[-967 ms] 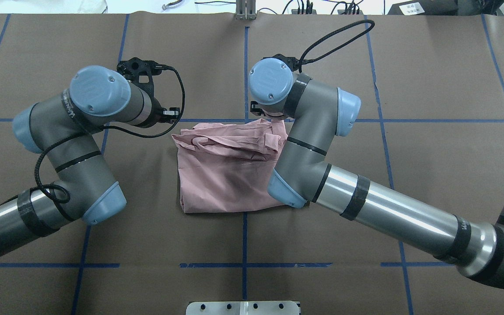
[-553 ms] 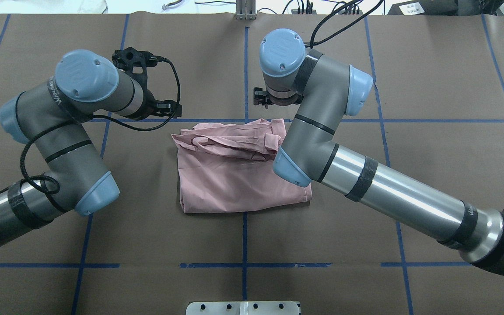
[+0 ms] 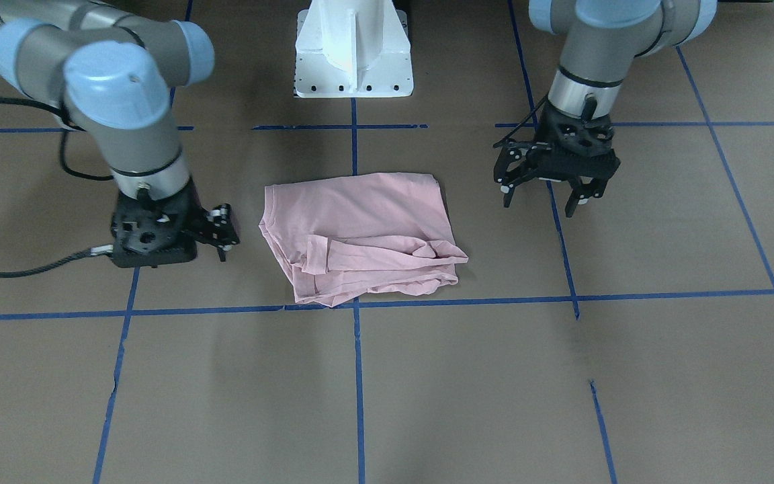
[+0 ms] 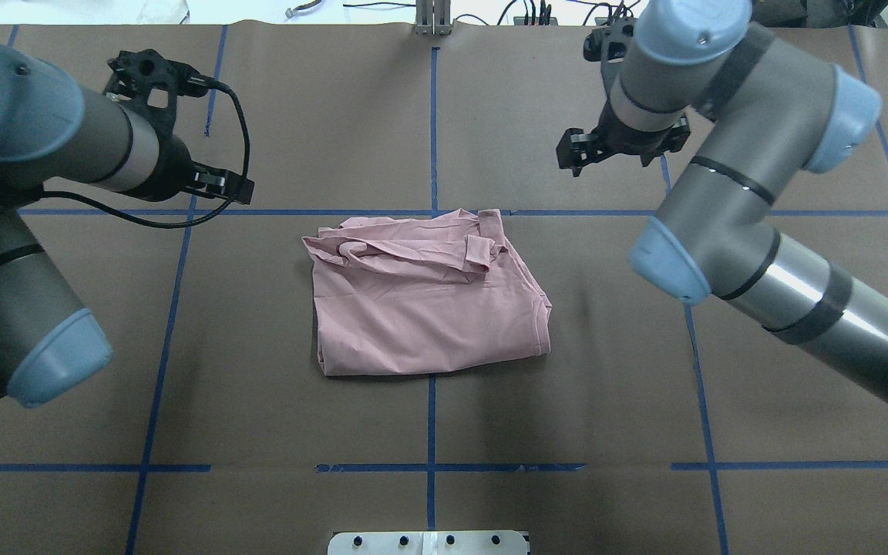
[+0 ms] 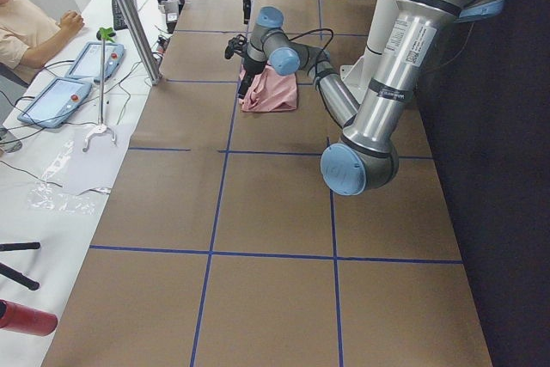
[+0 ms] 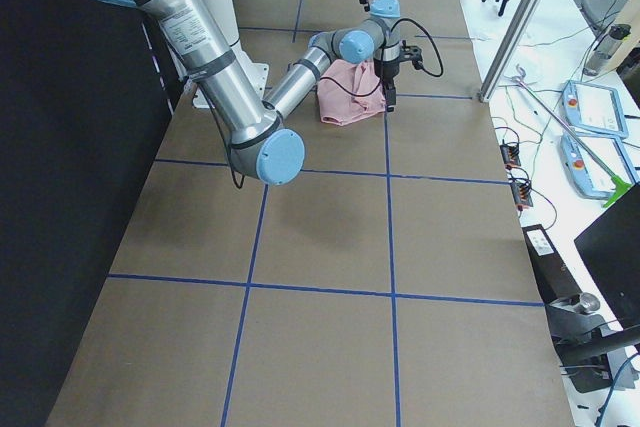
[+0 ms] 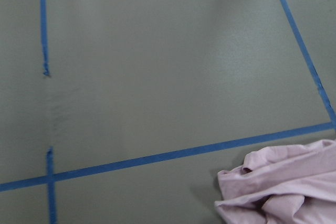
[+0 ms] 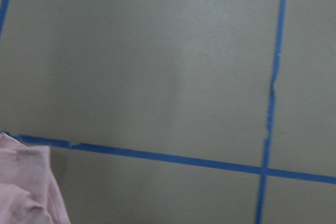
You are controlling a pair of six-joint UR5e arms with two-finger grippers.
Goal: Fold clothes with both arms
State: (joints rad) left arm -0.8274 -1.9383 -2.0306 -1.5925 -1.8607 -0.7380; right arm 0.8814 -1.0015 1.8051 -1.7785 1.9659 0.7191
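Both the left gripper (image 3: 539, 205) and right gripper (image 3: 224, 230) gape empty (nothing pinned), so the T-shirt (image 3: 360, 222) may slump out of its bunched fold.

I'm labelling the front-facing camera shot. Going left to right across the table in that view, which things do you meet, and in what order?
right gripper → pink T-shirt → left gripper. This camera faces the robot, so its arms appear on swapped sides.
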